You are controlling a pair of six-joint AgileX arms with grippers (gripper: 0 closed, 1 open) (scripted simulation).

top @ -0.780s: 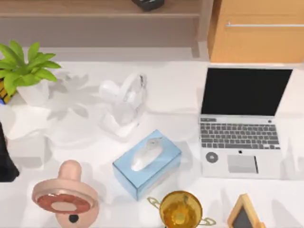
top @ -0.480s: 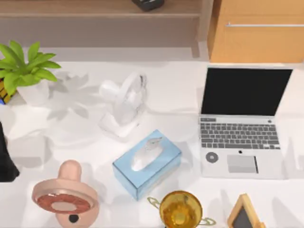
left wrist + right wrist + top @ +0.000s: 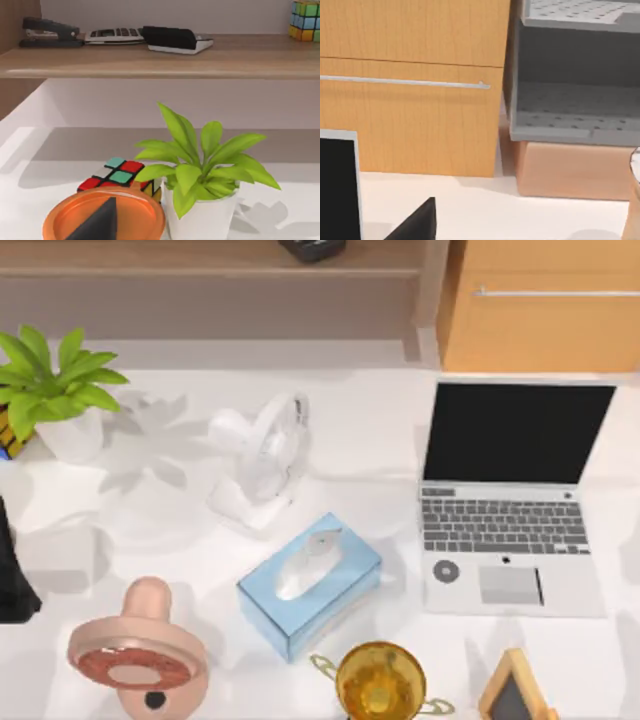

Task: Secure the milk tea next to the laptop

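- The laptop (image 3: 510,502) is seen lying open on the white table (image 3: 380,420), black screen raised, with a round sticker (image 3: 446,571) beside the pale trackpad.
- A blue tissue box (image 3: 309,585) is placed to the left of the laptop; a white desk fan (image 3: 262,452) stands farther left, behind the box.
- A gold trophy (image 3: 380,680) and a small wooden-framed board (image 3: 514,690) are set in front of the laptop.
- A pink round device (image 3: 138,655) and a potted plant (image 3: 55,390) are found well to the left of the laptop.
- A wooden drawer cabinet (image 3: 540,305) is located directly behind the laptop.
- The milk tea cannot be identified with certainty.
- The left arm (image 3: 12,575) is seen at the table's left edge, well apart from the laptop; whether either pincer is open cannot be told.
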